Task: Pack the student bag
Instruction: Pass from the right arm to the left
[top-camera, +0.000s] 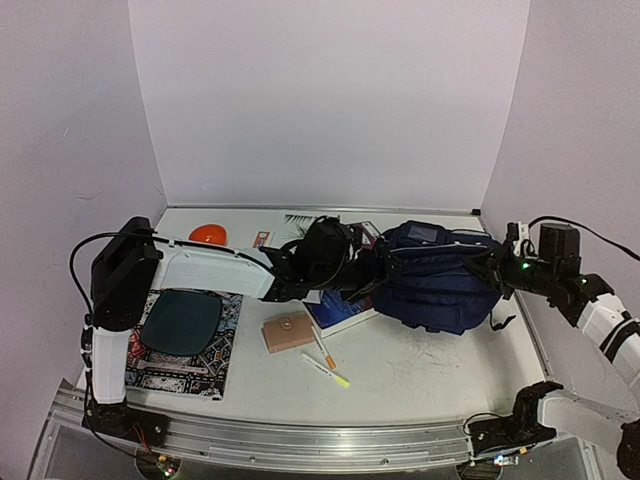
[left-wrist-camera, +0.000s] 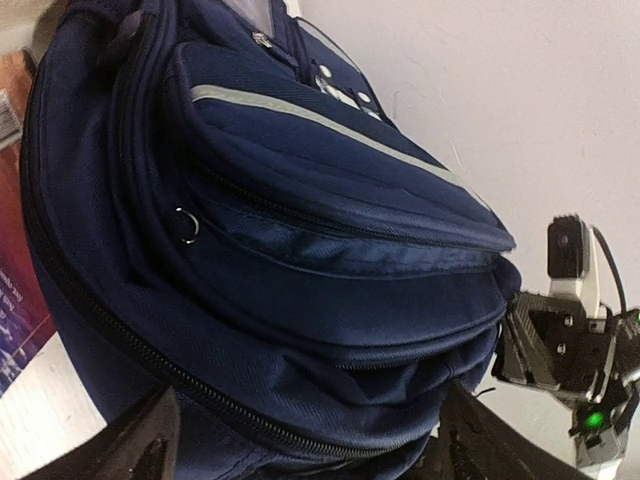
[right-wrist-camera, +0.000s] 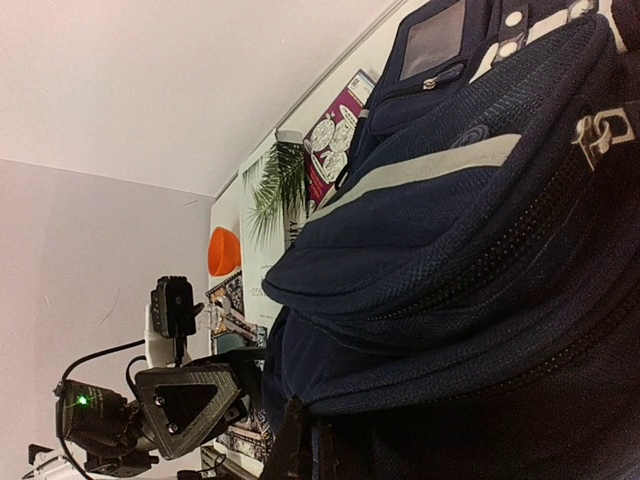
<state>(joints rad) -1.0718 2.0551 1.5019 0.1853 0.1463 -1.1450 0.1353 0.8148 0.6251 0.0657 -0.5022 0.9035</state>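
Note:
The student bag, navy with light-grey stripes, lies on its side at the centre right of the table. In the left wrist view the student bag fills the frame. My left gripper is at its left end, open, one finger on each side of the zipped lower edge. My right gripper is at the bag's right end, shut on a fold of the fabric. In the right wrist view the bag looms close, and a dark finger is pressed into the cloth.
A tan wallet, an orange pen and a yellow-tipped pen lie to the left of the bag, towards the front. A blue book pokes out under it. A patterned book with a dark oval lies left. An orange dish sits at the back.

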